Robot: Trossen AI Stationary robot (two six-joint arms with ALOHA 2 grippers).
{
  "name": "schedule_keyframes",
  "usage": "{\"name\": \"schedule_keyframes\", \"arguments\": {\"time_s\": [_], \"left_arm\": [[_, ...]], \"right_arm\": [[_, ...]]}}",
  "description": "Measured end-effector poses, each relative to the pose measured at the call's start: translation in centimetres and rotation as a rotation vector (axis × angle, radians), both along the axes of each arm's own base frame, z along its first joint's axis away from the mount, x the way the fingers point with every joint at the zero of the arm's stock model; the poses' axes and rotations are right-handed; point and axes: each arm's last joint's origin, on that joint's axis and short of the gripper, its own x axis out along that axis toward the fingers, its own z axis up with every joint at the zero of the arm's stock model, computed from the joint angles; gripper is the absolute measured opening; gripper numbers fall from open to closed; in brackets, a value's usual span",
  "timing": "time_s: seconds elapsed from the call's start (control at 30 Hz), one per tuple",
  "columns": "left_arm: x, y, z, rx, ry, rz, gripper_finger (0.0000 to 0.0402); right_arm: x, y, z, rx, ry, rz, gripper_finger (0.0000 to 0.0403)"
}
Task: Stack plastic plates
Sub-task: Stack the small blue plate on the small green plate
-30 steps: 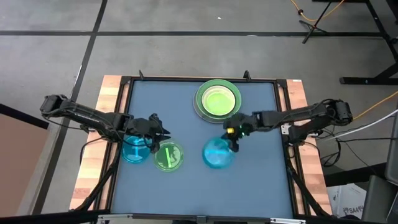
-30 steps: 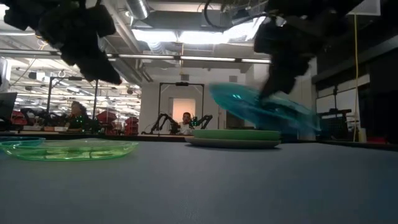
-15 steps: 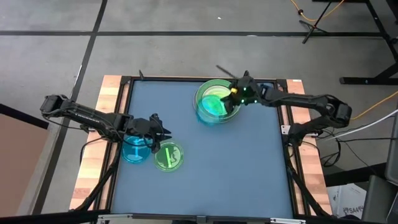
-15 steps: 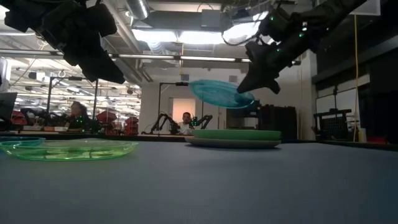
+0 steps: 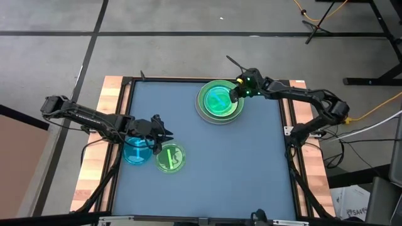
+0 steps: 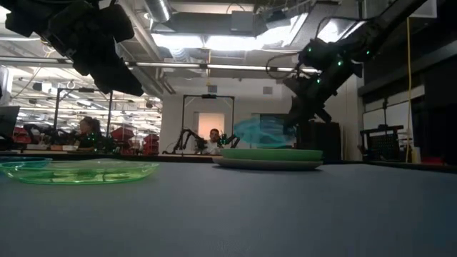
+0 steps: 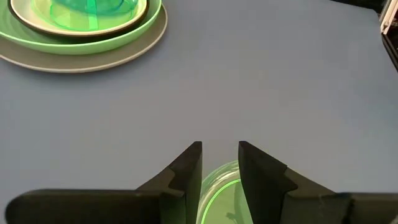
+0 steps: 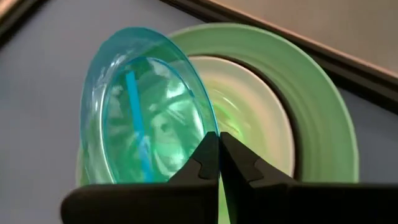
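Plates in the stack: a large grey plate point(image 5: 202, 114) carrying a large light green plate point(image 5: 219, 87) and a smaller pale plate point(image 8: 261, 134), near the table's point(image 5: 207, 182) far edge, toward the right corner.
Plate in hand: a translucent blue plate point(image 5: 218, 100), tilted just above the stack, its rim pinched between the right fingers point(image 8: 238, 163), which are clenched on it; the rest of the plate reaches out from the fingers over the stack's middle.
Right gripper point(image 5: 235, 93): over the stack's right rim.
Left gripper point(image 5: 157, 134): near the table's left edge, over a second blue plate point(image 5: 134, 150) and a translucent green plate point(image 5: 170, 157); fingers slightly parted, grasping nothing.
Risk: let go while this tilted, the blue plate would probably land on its edge and slide or roll off-centre, perhaps off the stack.
Second risk: pushing down with the fingers low could nudge the plates underneath.
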Motion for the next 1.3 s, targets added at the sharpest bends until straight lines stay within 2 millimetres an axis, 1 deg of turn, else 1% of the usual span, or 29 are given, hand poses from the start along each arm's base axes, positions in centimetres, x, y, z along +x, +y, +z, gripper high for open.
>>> {"name": "schedule_keyframes", "arguments": {"time_s": [0.23,0.5,0.87,1.03,1.3], "left_arm": [[0.0,0.0,0.0,0.0,0.0,0.0,0.0098],[0.0,0.0,0.0,0.0,0.0,0.0,0.0098],[0.0,0.0,0.0,0.0,0.0,0.001,0.0098],[0.0,0.0,0.0,0.0,0.001,0.0,0.0098],[0.0,0.0,0.0,0.0,0.001,0.0,0.0098]], "right_arm": [[-0.3,-1.3,-1.8,0.042,0.043,-0.035,0.0],[0.0,-1.4,-2.9,0.071,0.069,-0.027,0.0],[0.0,-1.5,-3.2,0.08,0.079,-0.028,0.0002],[0.0,-1.4,-3.2,0.08,0.079,-0.027,0.0018],[0.0,-1.4,-3.2,0.08,0.08,-0.027,0.006]]}}
